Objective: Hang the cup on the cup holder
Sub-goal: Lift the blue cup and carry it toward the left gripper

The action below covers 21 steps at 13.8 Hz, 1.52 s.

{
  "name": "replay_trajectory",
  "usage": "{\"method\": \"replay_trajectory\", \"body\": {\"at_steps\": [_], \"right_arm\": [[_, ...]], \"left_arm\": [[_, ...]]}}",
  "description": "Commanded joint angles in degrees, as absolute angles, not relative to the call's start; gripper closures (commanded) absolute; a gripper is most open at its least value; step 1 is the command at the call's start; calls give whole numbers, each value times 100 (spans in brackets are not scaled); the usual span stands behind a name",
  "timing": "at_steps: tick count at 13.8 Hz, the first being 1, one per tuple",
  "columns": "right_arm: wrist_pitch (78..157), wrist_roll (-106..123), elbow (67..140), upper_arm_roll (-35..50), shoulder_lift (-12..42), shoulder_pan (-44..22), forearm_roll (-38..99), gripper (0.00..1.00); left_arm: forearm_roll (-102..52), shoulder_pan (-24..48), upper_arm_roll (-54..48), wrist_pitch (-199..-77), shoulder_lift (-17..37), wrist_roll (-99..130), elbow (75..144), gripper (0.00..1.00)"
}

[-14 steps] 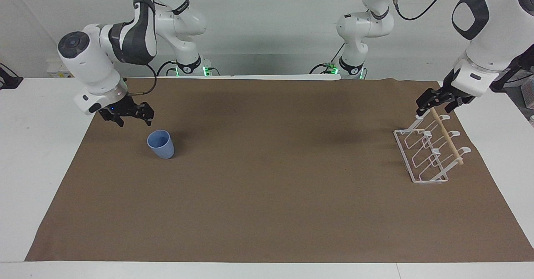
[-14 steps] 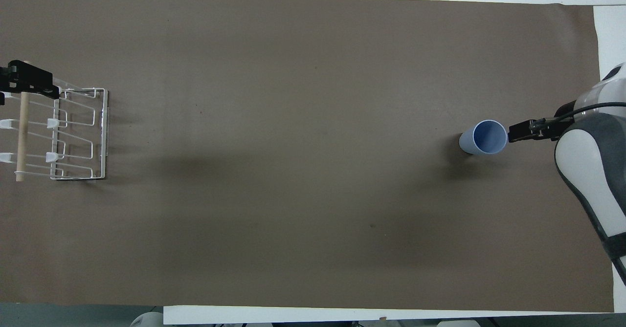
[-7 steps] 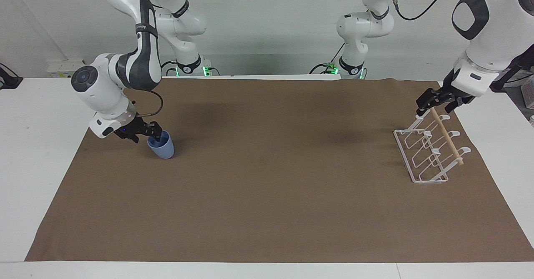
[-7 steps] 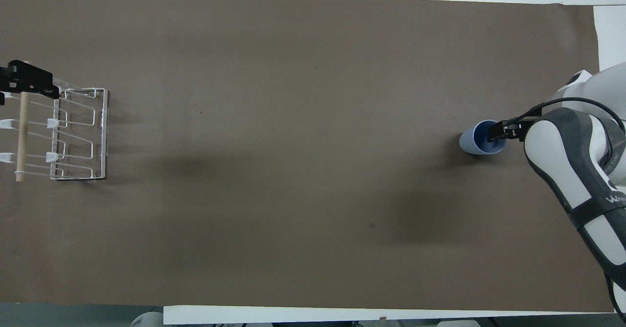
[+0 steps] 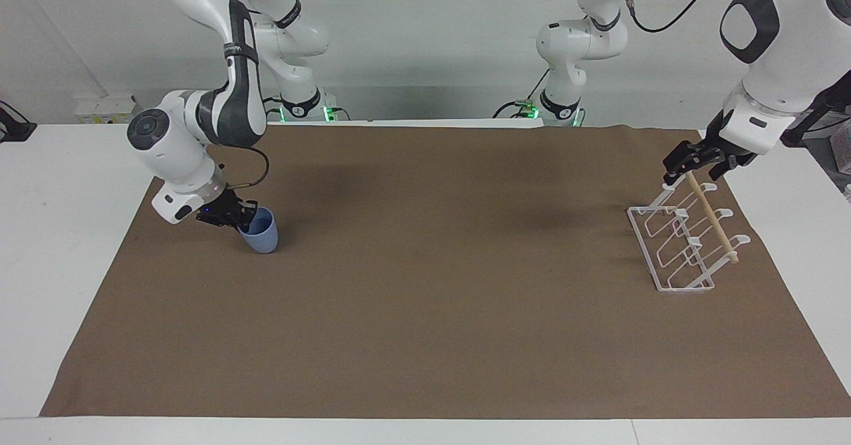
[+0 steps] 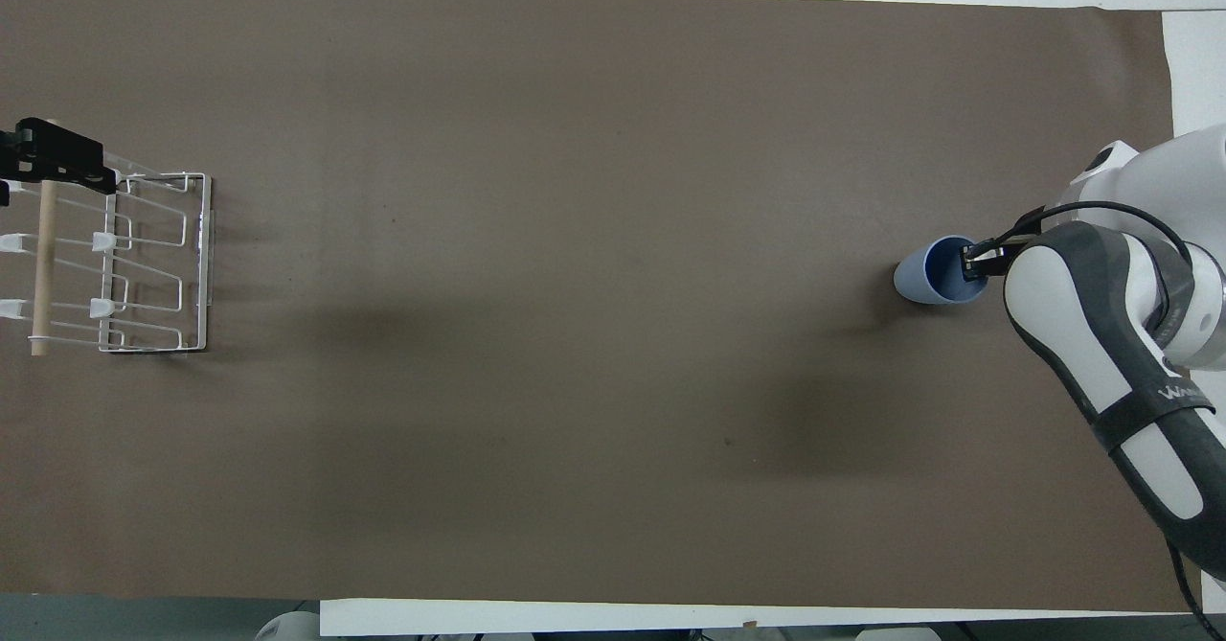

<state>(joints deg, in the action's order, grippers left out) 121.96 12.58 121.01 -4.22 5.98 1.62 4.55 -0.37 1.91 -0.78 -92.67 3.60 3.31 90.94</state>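
Cup (image 5: 261, 234): light blue tumbler standing rim-up on the brown mat (image 5: 425, 338) at the right arm's end of the desk (image 5: 40, 245); in the overhead view it leans a little, rim toward the arm.
Right tool (image 5: 234, 217): down at the cup's rim; one finger looks to sit inside the mouth and the other outside the wall; whether the fingers have pinched the wall or stand apart, I cannot tell.
Cup holder (image 5: 678, 245): white wire rack with a wooden dowel (image 5: 713, 217) across the top, at the left arm's end of the desk, well apart from the cup.
Left tool (image 5: 691, 159): above the end of the dowel nearer the robots; its fingers are wide open; keeping still; whether it is steadying the rack, I cannot tell.
Handling: the cup is likely light, thin-walled and smooth plastic; stiff enough for a rim pinch, yet prone to slip or pivot in the fingers, and easy to tip.
Where to hold: the rim wall, one finger in and one out; that leaves the mouth mostly free to drop over a slanted prong.
Stage: grasp under way; carry and hanging not yet done.
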Motion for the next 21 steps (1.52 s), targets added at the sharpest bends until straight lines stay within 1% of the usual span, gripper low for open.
{"method": "replay_trajectory", "body": {"at_steps": [1, 3, 4, 5, 6, 8, 10, 11, 12, 15, 17, 19, 21], "right_arm": [[11921, 1756, 11780, -422, 676, 202, 510, 100], [10781, 1846, 11061, -387, 668, 176, 623, 100], [10358, 1837, 10796, -300, 624, 150, 728, 100], [9901, 1828, 10488, -177, 615, 141, 1208, 100], [9548, 1811, 10337, -176, 633, 184, 1839, 100], [9204, 1697, 10432, -184, 598, 176, 3438, 100], [9167, 753, 10485, -106, 554, 27, 4443, 100], [9254, 199, 10494, -71, 554, -269, 4969, 100], [9586, -320, 10520, -70, 554, -560, 5392, 100], [11200, -1456, 11037, -53, 440, -1613, 7034, 100], [12238, -1634, 11197, -53, 500, -2299, 7844, 100], [12864, -1670, 11224, -53, 702, -2828, 8750, 100], [13401, -1679, 11224, -53, 764, -3198, 8990, 100]], "left_arm": [[-70, 193, -62, -9396, 211, 360, 9281, 0], [-70, 193, -62, -9396, 211, 360, 9281, 0], [-70, 193, -62, -9396, 211, 360, 9281, 0], [-70, 193, -62, -9396, 211, 360, 9281, 0], [-70, 193, -62, -9387, 211, 360, 9281, 0], [-70, 211, -62, -9378, 176, 387, 9281, 0], [-70, 193, -53, -9378, 106, 422, 9281, 0], [-62, 193, -53, -9421, 88, 457, 9255, 0], [-53, 193, -53, -9483, 97, 622, 9220, 0], [-105, 351, -114, -9387, 53, 1998, 9280, 0], [-525, 719, -106, -9352, -96, 3333, 9535, 0], [-1087, 939, -106, -9247, -123, 4539, 9527, 0], [-1536, 1167, -114, -9316, -193, 5960, 9641, 0]]}}
